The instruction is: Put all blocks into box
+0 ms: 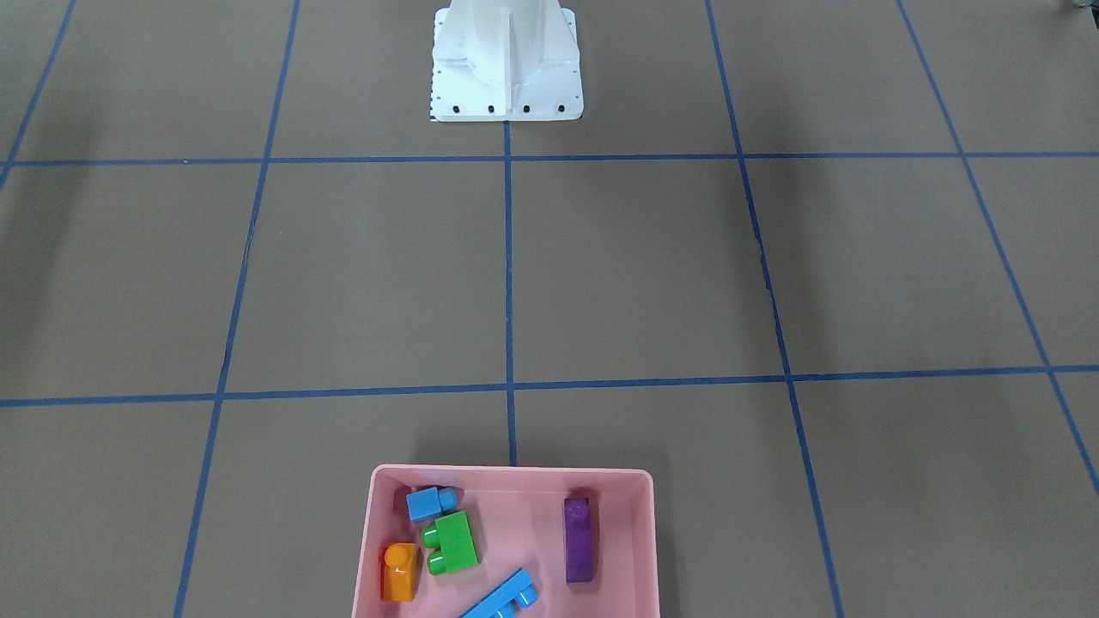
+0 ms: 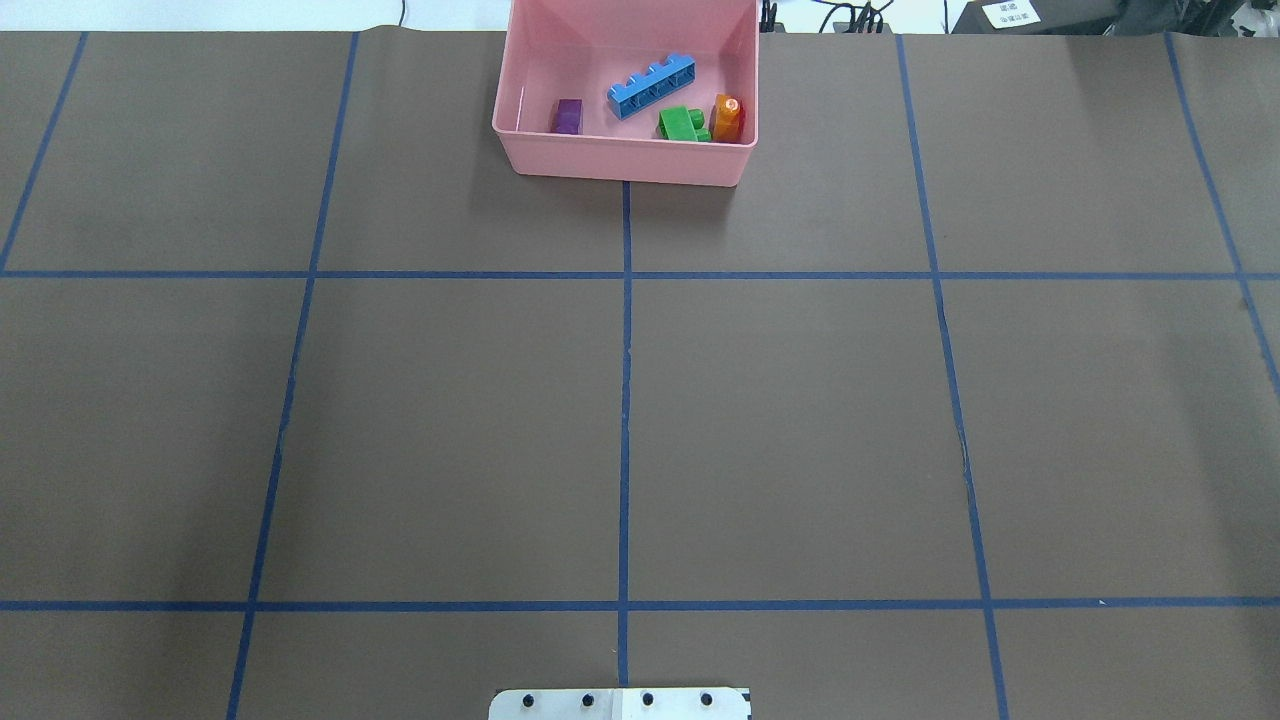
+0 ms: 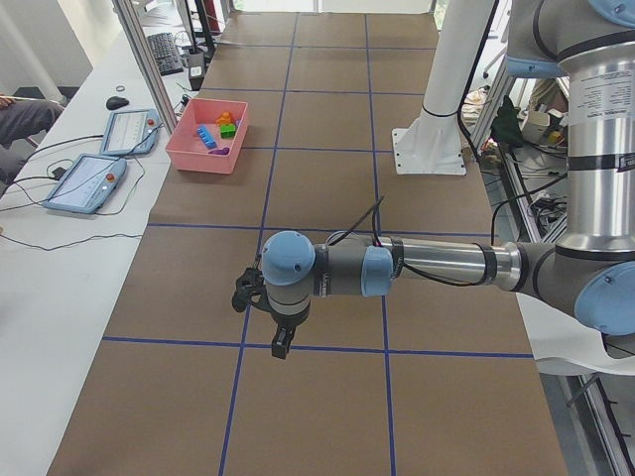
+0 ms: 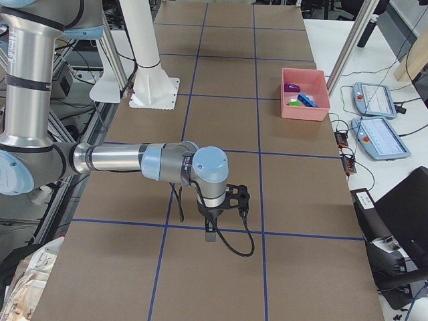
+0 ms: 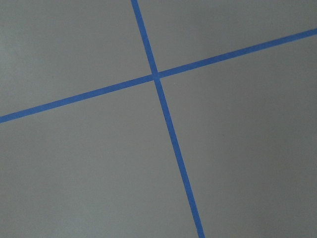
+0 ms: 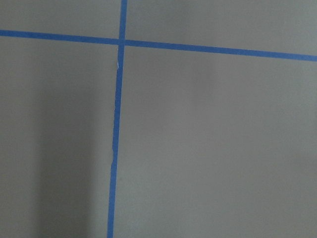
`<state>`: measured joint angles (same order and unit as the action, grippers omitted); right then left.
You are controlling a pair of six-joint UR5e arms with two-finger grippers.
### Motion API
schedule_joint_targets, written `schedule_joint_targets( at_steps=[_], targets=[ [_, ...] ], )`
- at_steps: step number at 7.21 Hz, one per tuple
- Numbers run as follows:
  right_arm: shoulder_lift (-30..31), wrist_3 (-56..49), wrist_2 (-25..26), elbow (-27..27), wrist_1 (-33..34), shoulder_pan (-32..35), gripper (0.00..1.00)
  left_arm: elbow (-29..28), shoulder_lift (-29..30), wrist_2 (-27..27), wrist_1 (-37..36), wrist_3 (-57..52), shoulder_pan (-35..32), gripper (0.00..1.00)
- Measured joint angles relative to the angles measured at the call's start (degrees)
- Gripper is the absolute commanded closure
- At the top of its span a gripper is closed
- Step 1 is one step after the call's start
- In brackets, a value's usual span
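Note:
The pink box [image 1: 511, 470] sits at the table's far edge from the robot, also seen from overhead as the box [image 2: 620, 160]. Inside it lie the orange block [image 1: 400, 571], green block [image 1: 451, 542], small blue block [image 1: 432, 502], long blue block [image 1: 502, 596] and purple block [image 1: 579, 539]. No block lies on the brown table. The left gripper [image 3: 282, 342] hangs well above the table, far from the box, and the right gripper [image 4: 209, 234] does the same at the other end. I cannot tell whether either is open or shut. Both wrist views show only bare table and blue tape.
The white robot base [image 1: 506, 64] stands at the robot's side of the table. Blue tape lines grid the brown surface. Two tablets [image 3: 84, 181] and cables lie on the white bench beyond the box, with a person's arm [image 3: 20, 114] at its edge.

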<state>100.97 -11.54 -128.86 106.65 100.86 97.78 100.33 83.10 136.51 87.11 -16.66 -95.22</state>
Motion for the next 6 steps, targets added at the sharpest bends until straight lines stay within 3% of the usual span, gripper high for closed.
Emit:
schedule_joint_targets(
  at_steps=[6],
  targets=[
    [0.1, -0.6, -0.3, 0.5, -0.1, -3.0, 0.00, 2.3, -2.3, 0.1, 0.3, 0.0, -0.5, 0.00]
  ],
)
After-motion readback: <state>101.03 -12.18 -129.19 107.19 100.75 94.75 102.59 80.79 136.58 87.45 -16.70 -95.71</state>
